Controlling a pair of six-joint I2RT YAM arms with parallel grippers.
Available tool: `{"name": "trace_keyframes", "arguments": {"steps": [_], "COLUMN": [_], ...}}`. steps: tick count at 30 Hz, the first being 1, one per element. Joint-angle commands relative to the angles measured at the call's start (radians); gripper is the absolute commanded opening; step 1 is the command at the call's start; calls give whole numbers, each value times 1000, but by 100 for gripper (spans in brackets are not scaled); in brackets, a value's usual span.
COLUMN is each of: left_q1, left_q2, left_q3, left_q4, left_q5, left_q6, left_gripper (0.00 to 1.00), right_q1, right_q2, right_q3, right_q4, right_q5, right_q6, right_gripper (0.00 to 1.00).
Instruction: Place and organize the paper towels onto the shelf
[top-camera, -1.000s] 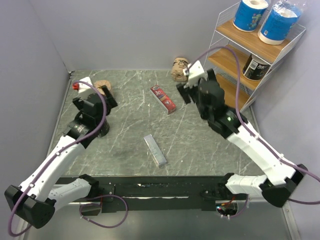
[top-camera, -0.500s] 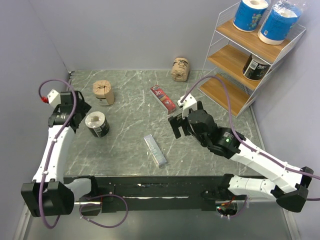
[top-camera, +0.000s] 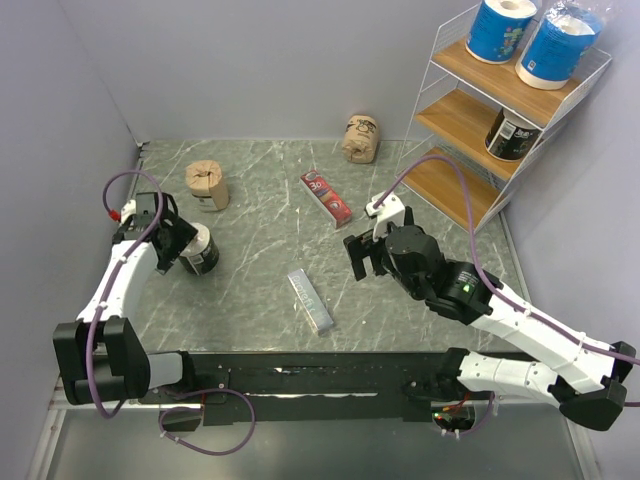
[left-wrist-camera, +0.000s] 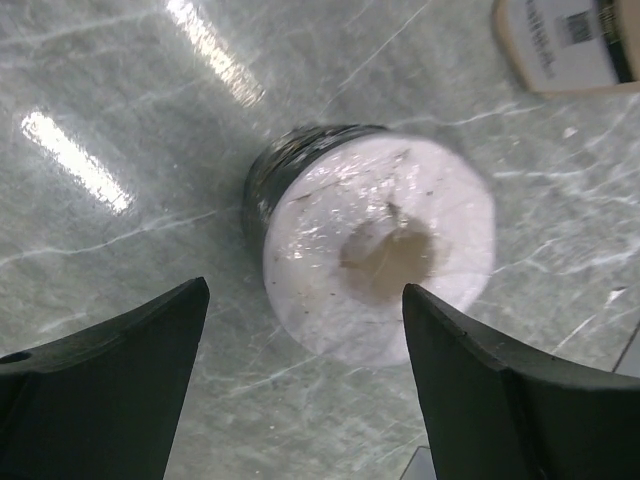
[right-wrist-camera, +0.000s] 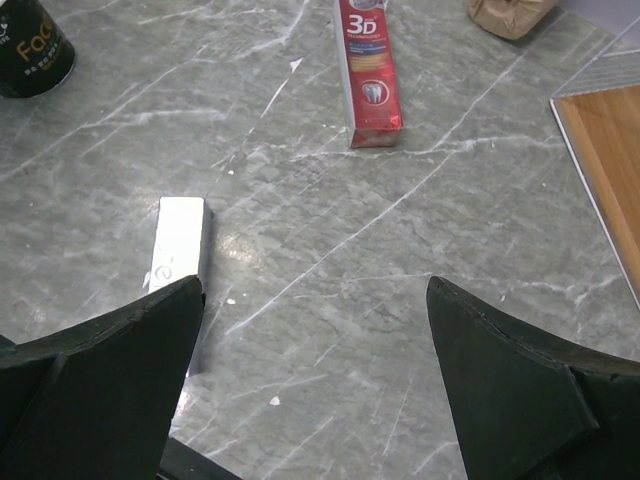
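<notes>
Both grippers open and empty, three rolls shelved, three on the table.

Top view: the left gripper (top-camera: 178, 243) sits at 9 o'clock of the black roll (top-camera: 201, 250) on the table (top-camera: 260, 250), and the shelf (top-camera: 470, 120) stands at 2 o'clock. Left wrist: the roll stands just ahead of its parted fingers (left-wrist-camera: 110, 390), untouched. Right wrist: the right gripper (right-wrist-camera: 315, 285), spread wide, hangs above the table, with the grey bar (right-wrist-camera: 180, 250) at 9 o'clock and the red packet (right-wrist-camera: 368, 70) at 12.
</notes>
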Motion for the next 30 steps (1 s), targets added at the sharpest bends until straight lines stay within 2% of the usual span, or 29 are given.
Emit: {"name": "trace_keyframes", "arguments": {"steps": [1, 7, 11, 17, 21, 23, 27, 29, 30], "left_q1": [2, 4, 2, 4, 1, -8, -85, -162, -233], "left_q2": [7, 19, 48, 79, 71, 58, 41, 54, 64], "left_q3": [-16, -33, -41, -21, -18, -15, 37, 80, 143], "left_q4": [51, 71, 120, 137, 151, 164, 177, 154, 142], "left_q5": [18, -22, 15, 55, 96, 128, 144, 89, 66], "left_q6": [-15, -15, 0, 45, 86, 99, 139, 143, 145], "left_gripper": [84, 82, 80, 62, 42, 39, 39, 38, 37], "right_q1": [13, 13, 15, 16, 16, 16, 16, 18, 16], "right_q2": [-4, -1, 0, -1, -12, -23, -49, -72, -81], "right_q3": [2, 2, 5, 6, 2, 0, -3, -18, -40], "right_q4": [14, 20, 19, 2, -6, -10, -9, 19, 29], "right_q5": [31, 40, 38, 66, 83, 84, 100, 132, 141], "right_q6": [26, 16, 10, 4, 1, 3, 4, 9, 12], "right_gripper": [100, 99, 100, 100, 99, 100, 100, 99, 100]}}
